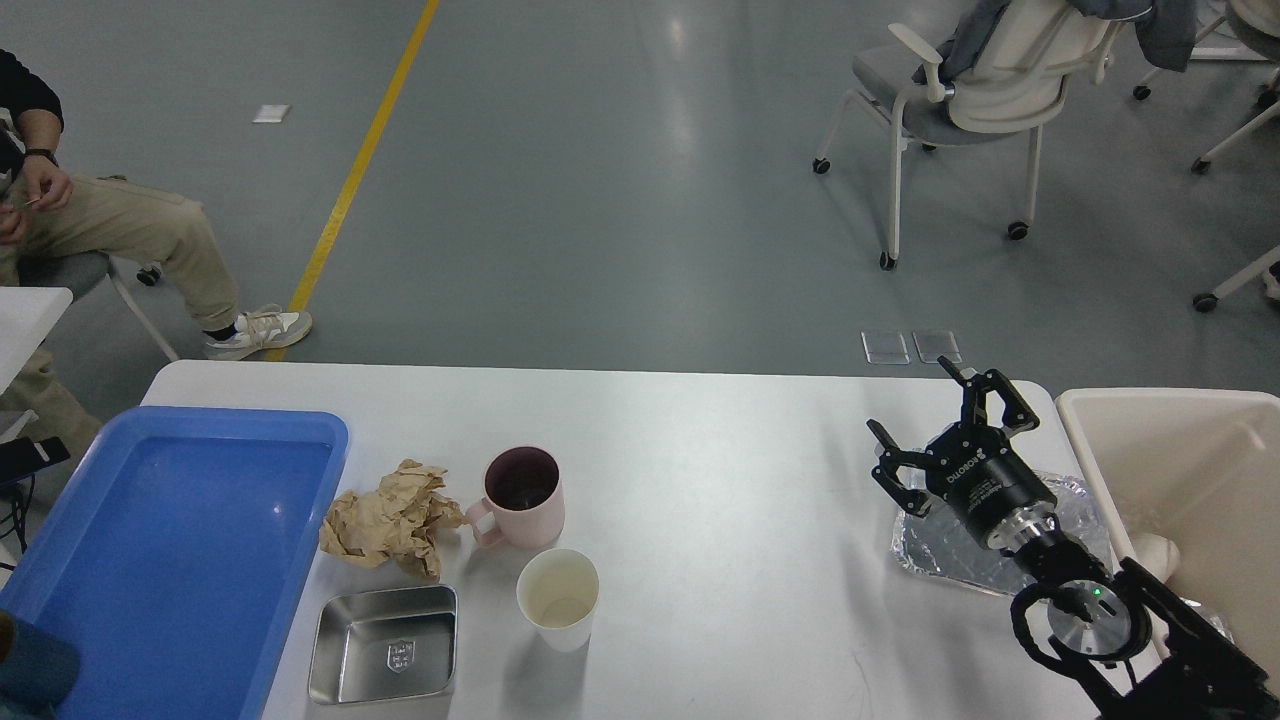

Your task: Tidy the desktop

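The white desktop (720,470) holds a crumpled brown paper (385,520), a pink mug (522,497), a white paper cup (558,597), a square steel dish (385,645) and a crinkled foil tray (940,555). My right gripper (915,400) is open and empty. It hovers over the far edge of the foil tray, with its fingers pointing away from me. My left gripper is out of view; a separate dark teal object (30,675) shows at the bottom left corner.
A blue plastic tray (170,540) lies at the desktop's left end. A cream bin (1085,425) stands at the right end with a pale object (1155,550) inside. A seated person (110,230) is at the far left and office chairs (960,100) stand beyond.
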Robot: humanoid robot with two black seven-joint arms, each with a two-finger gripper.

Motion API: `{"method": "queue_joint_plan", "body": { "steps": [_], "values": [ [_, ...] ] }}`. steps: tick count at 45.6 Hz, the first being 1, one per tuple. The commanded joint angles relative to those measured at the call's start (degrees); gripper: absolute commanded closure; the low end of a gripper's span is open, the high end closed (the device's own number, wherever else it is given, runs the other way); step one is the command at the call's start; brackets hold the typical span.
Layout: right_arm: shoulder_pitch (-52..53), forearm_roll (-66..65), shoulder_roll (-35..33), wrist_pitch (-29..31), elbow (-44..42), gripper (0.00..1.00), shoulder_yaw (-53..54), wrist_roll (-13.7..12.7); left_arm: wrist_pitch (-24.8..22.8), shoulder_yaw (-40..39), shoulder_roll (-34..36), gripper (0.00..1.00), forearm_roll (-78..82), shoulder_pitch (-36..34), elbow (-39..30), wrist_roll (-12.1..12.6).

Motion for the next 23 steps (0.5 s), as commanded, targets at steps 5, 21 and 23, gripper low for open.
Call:
{"method": "queue_joint_plan", "body": {
  "steps": [5, 21, 23],
  "values": [
    [0.06, -0.05, 0.90, 0.00, 0.00, 0.00, 0.01, 0.00, -1.88, -0.15, 2.45, 0.03, -11.68, 0.16, 3.05, -2.49],
    [-0.03, -0.05, 1.78, -0.79, 0.17, 0.00, 0.01, 0.00, -3.38, 0.29, 6.84, 0.03, -10.10, -1.16, 5.33, -5.14],
    [-0.03, -0.05, 1.87, -0.79, 0.26, 0.00, 0.01, 0.00, -3.73, 0.64, 7.19, 0.03, -9.05, -2.65, 5.51, -5.31]
  ]
}}
